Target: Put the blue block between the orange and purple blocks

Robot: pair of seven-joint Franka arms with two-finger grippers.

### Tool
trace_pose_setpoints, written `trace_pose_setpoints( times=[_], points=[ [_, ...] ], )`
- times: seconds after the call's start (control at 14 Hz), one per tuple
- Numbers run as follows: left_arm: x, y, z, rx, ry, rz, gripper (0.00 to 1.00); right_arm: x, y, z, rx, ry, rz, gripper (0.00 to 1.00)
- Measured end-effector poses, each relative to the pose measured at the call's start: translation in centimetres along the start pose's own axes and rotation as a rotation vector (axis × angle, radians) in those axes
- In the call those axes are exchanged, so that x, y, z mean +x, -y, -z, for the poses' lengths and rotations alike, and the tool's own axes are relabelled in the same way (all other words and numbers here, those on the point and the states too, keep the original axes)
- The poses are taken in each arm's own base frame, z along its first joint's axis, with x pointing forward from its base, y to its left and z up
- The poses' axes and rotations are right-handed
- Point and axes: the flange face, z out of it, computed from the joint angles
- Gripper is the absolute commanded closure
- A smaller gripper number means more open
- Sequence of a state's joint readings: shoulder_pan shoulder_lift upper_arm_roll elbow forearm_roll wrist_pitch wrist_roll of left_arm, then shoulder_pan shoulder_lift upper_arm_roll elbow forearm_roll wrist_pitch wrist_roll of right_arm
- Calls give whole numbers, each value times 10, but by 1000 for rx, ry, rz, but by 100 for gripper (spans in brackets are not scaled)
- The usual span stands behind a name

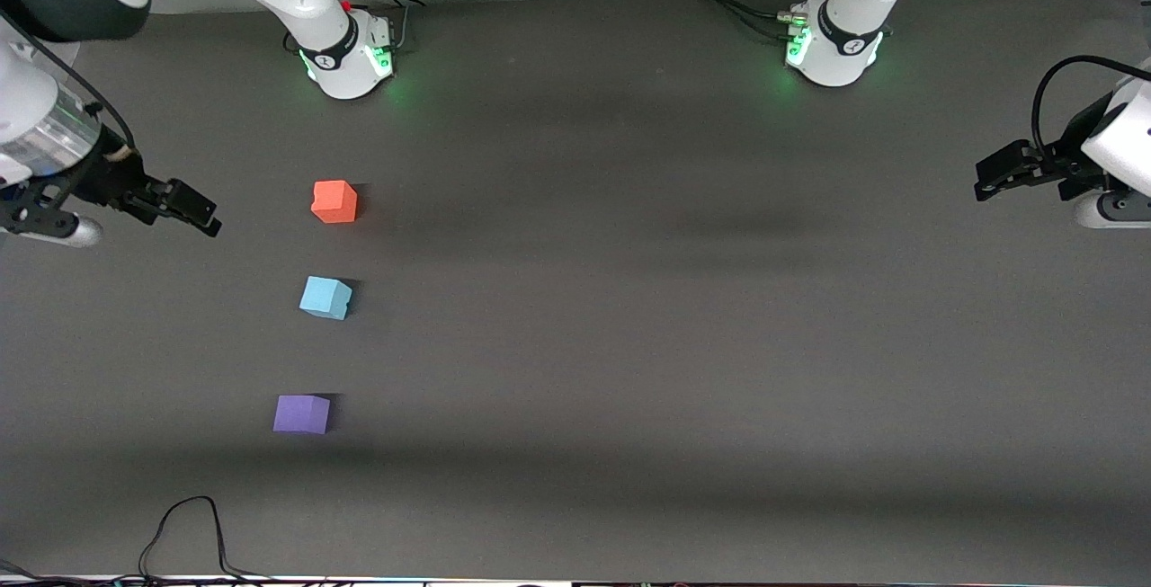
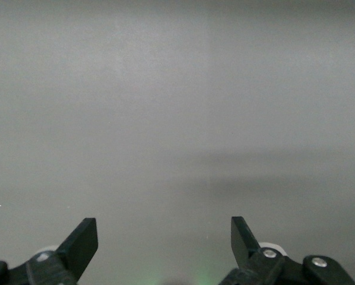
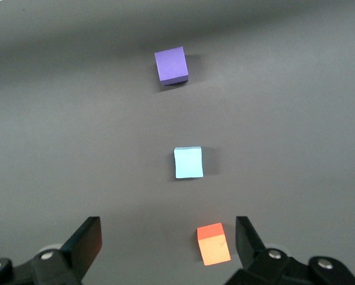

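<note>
The blue block (image 1: 325, 297) sits on the dark table between the orange block (image 1: 334, 201), which lies farther from the front camera, and the purple block (image 1: 302, 413), which lies nearer. All three form a rough line toward the right arm's end of the table. The right wrist view shows the purple block (image 3: 171, 65), the blue block (image 3: 188, 162) and the orange block (image 3: 214, 243). My right gripper (image 1: 193, 212) is open and empty, up in the air beside the orange block. My left gripper (image 1: 994, 175) is open and empty at the left arm's end, waiting.
A black cable (image 1: 184, 533) loops on the table at its edge nearest the front camera. The two arm bases (image 1: 346, 52) (image 1: 836, 43) stand along the table edge farthest from the front camera. The left wrist view shows only bare grey table (image 2: 177, 119).
</note>
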State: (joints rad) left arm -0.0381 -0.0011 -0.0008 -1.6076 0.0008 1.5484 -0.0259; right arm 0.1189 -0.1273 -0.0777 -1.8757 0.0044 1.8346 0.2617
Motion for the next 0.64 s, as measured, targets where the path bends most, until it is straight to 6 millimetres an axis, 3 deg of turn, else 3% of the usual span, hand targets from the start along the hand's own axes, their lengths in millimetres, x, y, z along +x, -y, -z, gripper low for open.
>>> trace_pose_setpoints(
  times=[0.21, 0.64],
  points=[
    [0, 0, 0, 0, 0, -1, 0, 6, -18, -7, -7, 11, 3, 0],
    [0, 0, 0, 0, 4, -4, 0, 7, -16, -14, -11, 26, 9, 0]
  ],
)
